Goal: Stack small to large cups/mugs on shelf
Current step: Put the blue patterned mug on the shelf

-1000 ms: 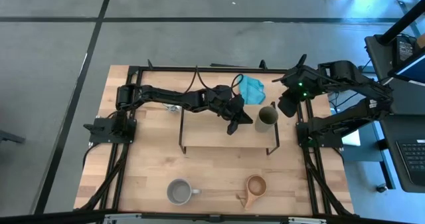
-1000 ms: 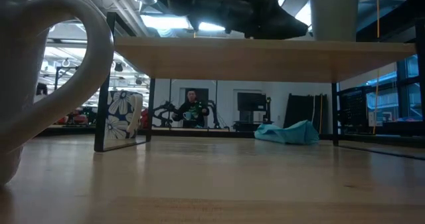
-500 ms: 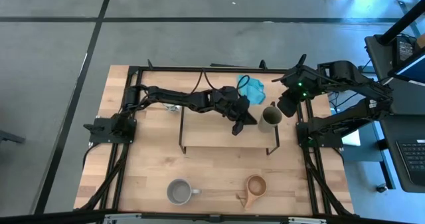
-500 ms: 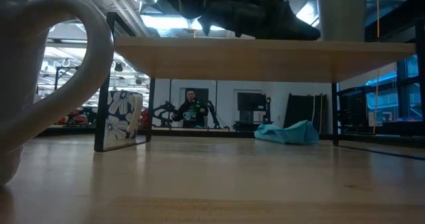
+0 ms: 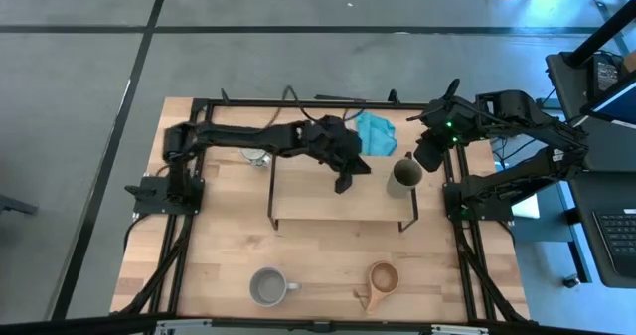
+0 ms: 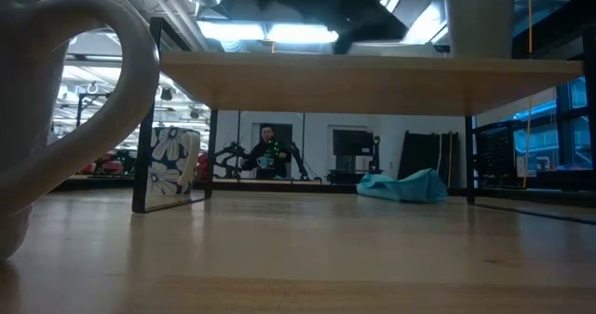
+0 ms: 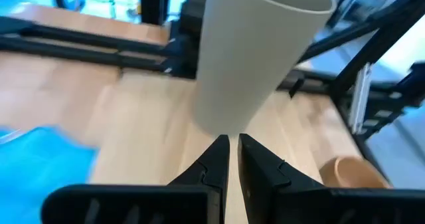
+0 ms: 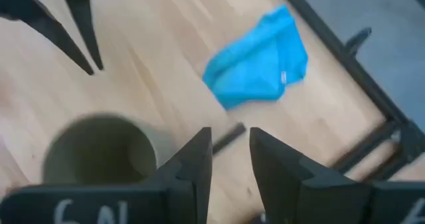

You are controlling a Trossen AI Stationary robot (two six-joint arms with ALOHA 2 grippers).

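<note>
Four cups to sort, only one up on the shelf (image 5: 308, 201) so far, so most of the risk lies ahead.

Biggest risk: the olive-green cup (image 5: 400, 176) going off the shelf end. It stands upright on the board, right in front of the left gripper (image 5: 343, 183) and just beside the right gripper (image 5: 427, 161), close to the board's right edge. The left gripper's fingers (image 7: 216, 161) are pressed nearly together on nothing, tips aimed at the cup's lower wall. A push fwd from there would prob shove or tip it, and there isn't much board beyond it.

Next: the right gripper, hovering over the far right corner w/ fingers spread part-way and empty. The cup's rim sits just off one finger. A sideways drift or a straight drop could clip the rim and knock it toward the left gripper.

Then arm vs arm: both tools crowd the same cup, w/ little room between them. If both move at once they may meet.

Then ordering: the grey mug (image 5: 266, 286) and the wooden cup (image 5: 382, 277) sit on the table well to the near side of both grippers, and the white cup (image 6: 174, 174) is off the shelf back by the left arm. Can't tell true sizes from here, so a wrong nesting order is possible, and the two handles could foul a stack.

Smallest: the teal cloth (image 5: 375, 131), just behind the left gripper, could snag on a low pass.
</note>
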